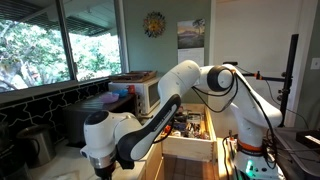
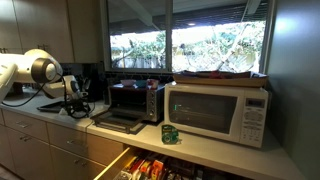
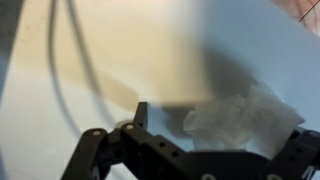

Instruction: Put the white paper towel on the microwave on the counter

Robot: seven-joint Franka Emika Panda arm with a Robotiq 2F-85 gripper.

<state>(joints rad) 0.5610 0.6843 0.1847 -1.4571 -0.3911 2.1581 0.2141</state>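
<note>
In the wrist view the crumpled white paper towel (image 3: 248,118) lies on the pale counter surface. It sits between my gripper's (image 3: 220,128) spread fingers, closer to the right one. The gripper is open and I cannot tell whether a finger touches the towel. In an exterior view the gripper (image 2: 73,104) hangs low over the counter at the far left, well away from the white microwave (image 2: 215,111). The towel shows as a small white bit by the gripper in that view. In the other exterior view the arm (image 1: 150,115) fills the foreground, the microwave (image 1: 135,92) stands behind it, and the gripper is hidden.
A black toaster oven (image 2: 126,104) with its door down stands between the gripper and the microwave. A green tape dispenser (image 2: 170,134) sits in front of the microwave. A drawer (image 1: 188,135) full of items is open below the counter. A thin cable (image 3: 72,60) runs across the counter.
</note>
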